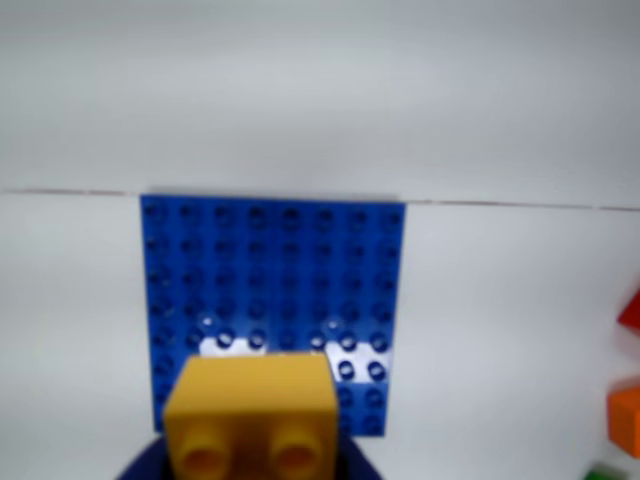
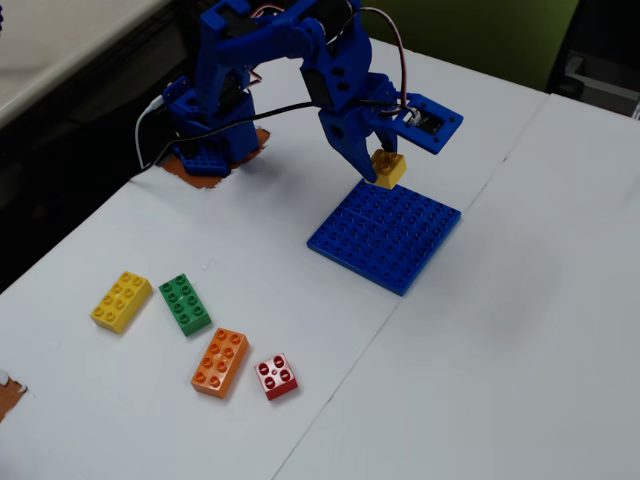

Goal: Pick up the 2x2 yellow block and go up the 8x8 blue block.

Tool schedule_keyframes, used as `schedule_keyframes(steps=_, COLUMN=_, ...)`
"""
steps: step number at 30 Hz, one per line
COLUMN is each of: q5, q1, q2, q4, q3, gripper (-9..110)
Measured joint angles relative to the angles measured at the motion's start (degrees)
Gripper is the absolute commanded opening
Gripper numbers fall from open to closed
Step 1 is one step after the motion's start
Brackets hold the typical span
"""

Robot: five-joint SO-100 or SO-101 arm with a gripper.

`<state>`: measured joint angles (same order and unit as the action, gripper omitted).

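The tool (image 2: 385, 168) is closed on the 2x2 yellow block (image 2: 388, 167), its blue fingers pressed against the block's sides, holding it in the air above the near edge of the 8x8 blue block (image 2: 385, 235) without touching it. In the wrist view the yellow block (image 1: 250, 412) fills the lower middle, studs facing the camera, with the blue plate (image 1: 275, 280) lying flat on the white worktop (image 2: 500, 340) beyond it. Well apart, toward the fixed view's lower left, lie a longer yellow brick (image 2: 121, 301), a green brick (image 2: 185, 304), an orange brick (image 2: 220, 362) and a small red brick (image 2: 276, 376).
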<state>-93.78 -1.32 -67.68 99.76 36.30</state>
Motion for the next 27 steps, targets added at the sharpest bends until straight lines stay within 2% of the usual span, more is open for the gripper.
schedule_keyframes(steps=27, q5=-0.97, q1=0.00, q2=0.00, q4=0.00, q3=0.00, gripper=0)
